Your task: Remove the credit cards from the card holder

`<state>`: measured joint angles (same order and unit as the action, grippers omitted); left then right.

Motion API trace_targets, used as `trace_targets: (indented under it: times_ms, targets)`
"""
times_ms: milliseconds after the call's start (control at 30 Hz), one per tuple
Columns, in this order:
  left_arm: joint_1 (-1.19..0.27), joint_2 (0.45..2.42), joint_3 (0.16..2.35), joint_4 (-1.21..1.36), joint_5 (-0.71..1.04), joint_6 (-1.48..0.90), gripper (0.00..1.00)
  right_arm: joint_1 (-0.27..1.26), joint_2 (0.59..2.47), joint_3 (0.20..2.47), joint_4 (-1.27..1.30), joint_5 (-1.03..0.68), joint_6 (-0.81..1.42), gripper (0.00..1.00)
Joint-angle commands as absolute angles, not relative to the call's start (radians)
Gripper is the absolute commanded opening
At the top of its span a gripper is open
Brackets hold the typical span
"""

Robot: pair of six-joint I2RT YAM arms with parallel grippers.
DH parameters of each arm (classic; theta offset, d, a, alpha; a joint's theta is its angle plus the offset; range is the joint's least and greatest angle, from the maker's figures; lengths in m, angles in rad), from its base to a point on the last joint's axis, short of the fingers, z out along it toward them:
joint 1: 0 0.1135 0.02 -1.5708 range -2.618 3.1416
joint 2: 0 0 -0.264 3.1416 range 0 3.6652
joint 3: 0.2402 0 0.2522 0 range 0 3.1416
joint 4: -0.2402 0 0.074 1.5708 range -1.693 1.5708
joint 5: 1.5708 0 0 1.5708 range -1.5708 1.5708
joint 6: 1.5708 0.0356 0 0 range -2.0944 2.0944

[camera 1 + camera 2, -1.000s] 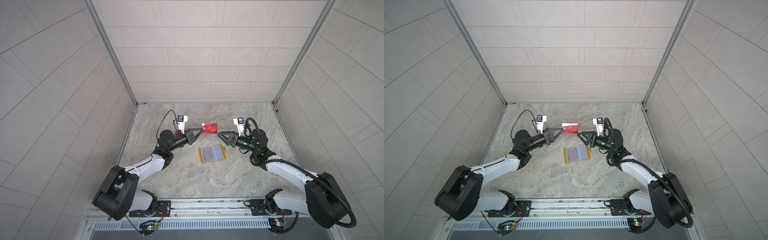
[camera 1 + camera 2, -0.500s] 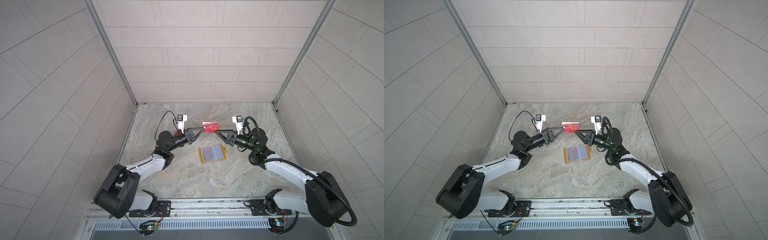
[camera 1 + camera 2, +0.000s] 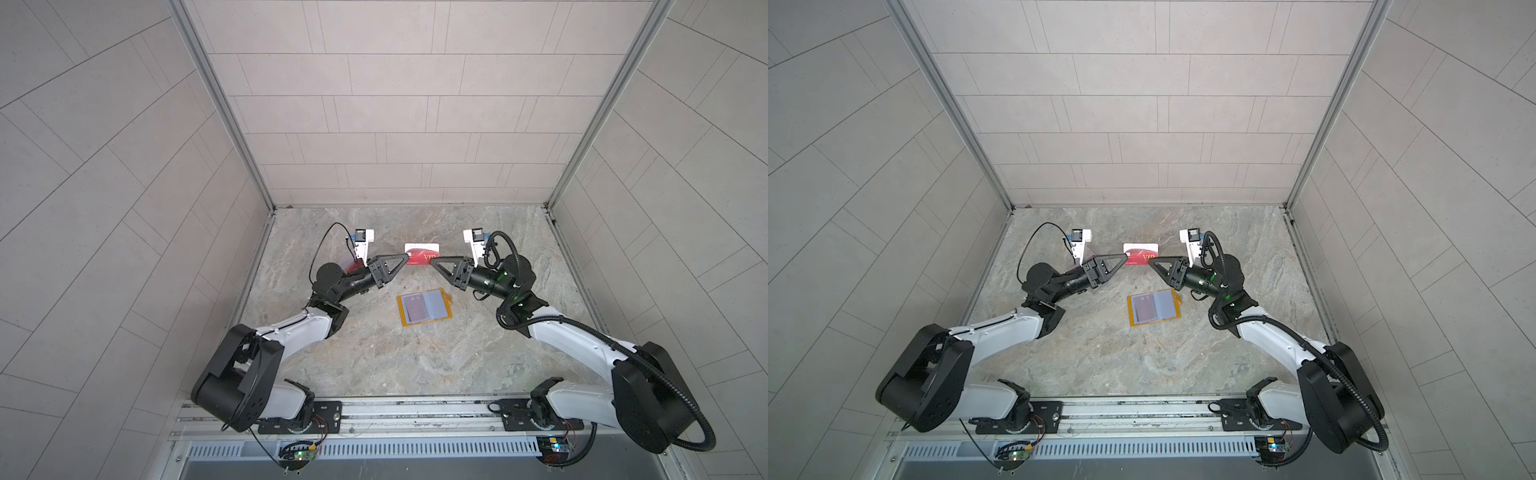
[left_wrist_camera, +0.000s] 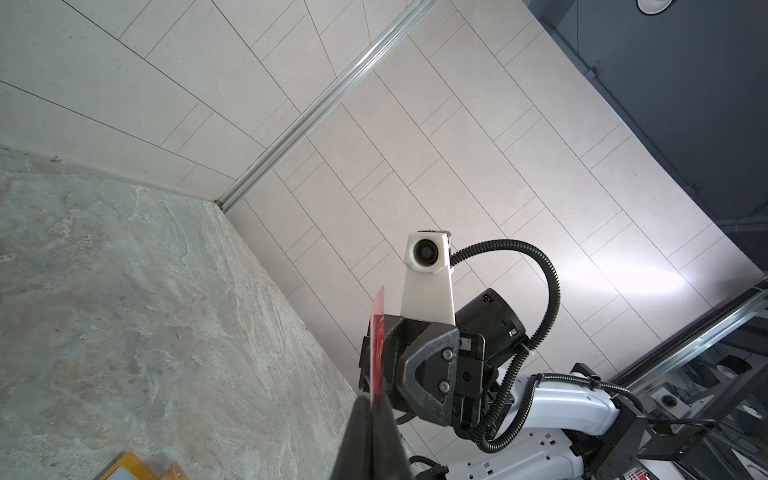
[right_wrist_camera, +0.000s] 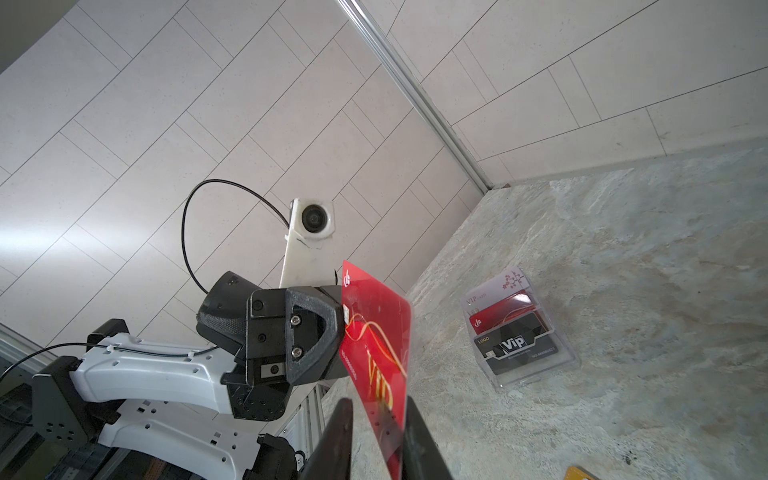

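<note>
- The red card (image 3: 422, 253) (image 3: 1140, 253) hangs in the air over the far half of the counter (image 3: 374, 353), bridging the two arms and well apart from the card holder.
- The left tool (image 3: 405, 259) (image 3: 1126, 258) is clenched on one short end of the red card. In the left wrist view its dark fingers (image 4: 365, 432) meet on the card, which shows there only as a thin, nearly edge-on strip.
- The right tool (image 3: 432, 262) (image 3: 1150, 262) has a finger on each side of the card's other end. In the right wrist view a sliver of gap seems to show between one finger (image 5: 338, 432) and the card face, so the jaws look not quite clamped. Both top views are too small to settle this.
- The right wrist view cuts off the card's near edge between the fingers. The gold "VIP" lettering is readable, but the small print is not.
- The card holder (image 3: 424, 309) (image 3: 1154, 307) lies open and flat on the counter between the arms, nearer the robot than the raised card. A dark reddish rectangle shows through its left sleeve, and the right sleeve looks pale bluish. What the sleeves contain is hard to make out. Each wrist view catches only a yellow corner of it.
- A clear stand (image 5: 519, 328) sits on the counter beyond the left arm. It holds a whitish card (image 5: 496, 286) with pink blossoms, a second red card (image 5: 498, 313) and a black card (image 5: 515, 349), overlapping in steps.
- In the top views the left arm's wrist hides most of that stand.
</note>
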<state>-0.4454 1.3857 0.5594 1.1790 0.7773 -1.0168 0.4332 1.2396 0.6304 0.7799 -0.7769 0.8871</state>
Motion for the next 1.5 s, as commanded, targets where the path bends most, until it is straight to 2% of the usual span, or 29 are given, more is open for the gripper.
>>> trace_targets:
  times_ms: [0,233,433,467,533,800,1133,1267,1467]
  targets:
    - [-0.445,1.37,0.543,1.221,0.792,-1.012,0.0,0.44,1.229,0.66,0.81,-0.775,0.894,0.21]
    - [-0.445,1.357,0.541,1.195,0.796,-0.995,0.03,0.439,1.221,0.653,0.799,-0.763,0.885,0.09]
    - [-0.444,1.339,0.537,1.165,0.795,-0.973,0.13,0.44,1.214,0.655,0.777,-0.761,0.873,0.0]
    - [-0.445,1.334,0.537,1.15,0.792,-0.962,0.17,0.44,1.211,0.656,0.768,-0.76,0.869,0.0]
    - [-0.445,1.319,0.538,1.092,0.782,-0.93,0.31,0.44,1.206,0.658,0.745,-0.754,0.855,0.0]
    - [-0.444,1.18,0.579,0.667,0.702,-0.663,0.59,0.442,1.19,0.683,0.596,-0.77,0.758,0.0]
    - [-0.443,1.041,0.705,0.123,0.606,-0.344,0.68,0.447,1.146,0.794,0.173,-0.778,0.466,0.0]
    - [-0.443,1.017,0.76,-0.021,0.625,-0.252,0.72,0.447,1.142,0.843,0.007,-0.794,0.342,0.0]
    - [-0.444,1.018,0.855,-0.222,0.663,-0.149,0.73,0.448,1.144,0.879,-0.128,-0.844,0.204,0.0]
